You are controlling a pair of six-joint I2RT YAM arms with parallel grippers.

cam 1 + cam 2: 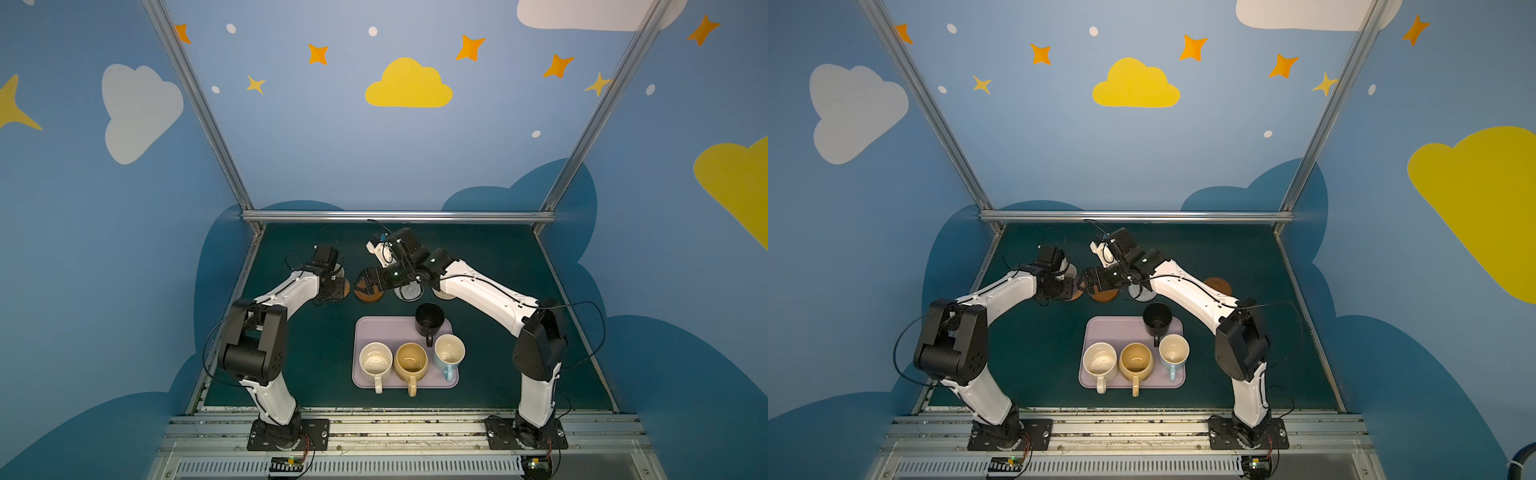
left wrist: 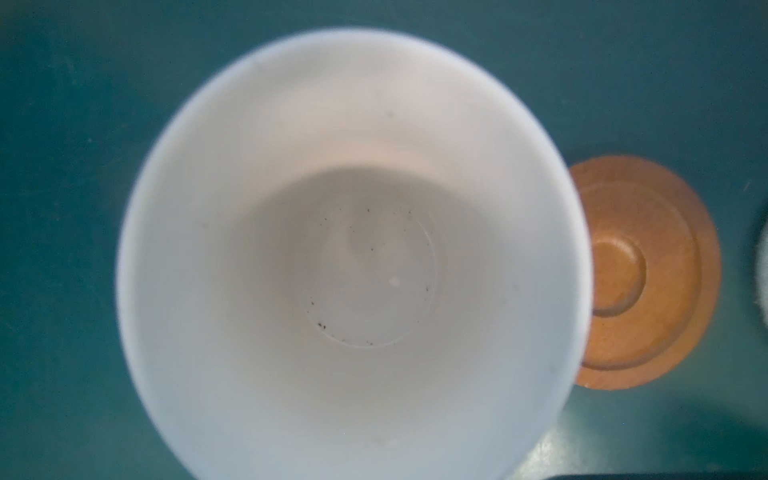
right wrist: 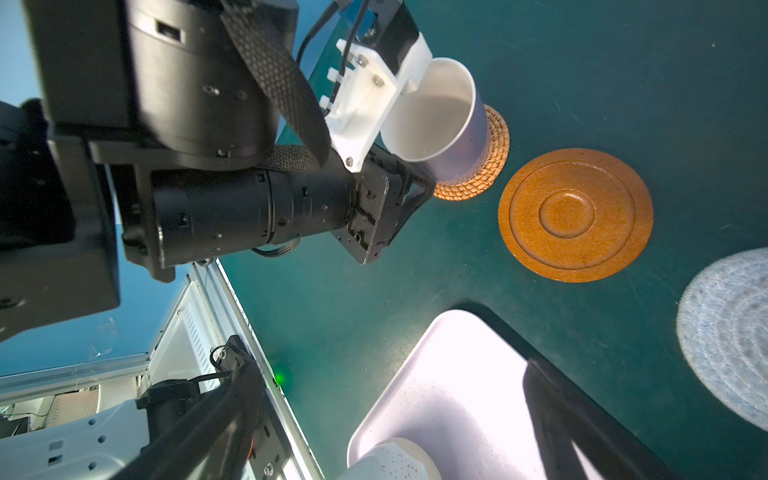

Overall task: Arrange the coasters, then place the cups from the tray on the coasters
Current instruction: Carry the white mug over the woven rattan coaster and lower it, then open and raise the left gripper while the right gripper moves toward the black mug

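right wrist view: the lavender mug [image 3: 440, 124] stands upright on the rattan coaster [image 3: 494, 153], whose woven edge shows past the mug's foot on the side facing the brown wooden coaster [image 3: 575, 214]. a narrow strip of bare green mat [image 3: 623, 83] parts those two discs, and another parts the wooden one from the grey woven coaster [image 3: 731, 340]. the left gripper [image 3: 411, 183] sits low against the mug's side; i cannot tell whether its jaws are spread or pinching. in both top views the right gripper [image 1: 368, 282] hangs over the wooden coaster, jaws spread wide and holding nothing. in a top view the beige woven coaster [image 1: 441, 294] peeks from under the right forearm [image 1: 478, 291]. the tray [image 1: 386, 328] lies nearer, with a band of bare mat between it and the coasters. its far left part is bare. the black mug [image 1: 429, 318] fills its far right corner. the cream speckled mug [image 1: 375, 359], mustard mug [image 1: 411, 360] and light blue mug [image 1: 449, 351] line its near edge.
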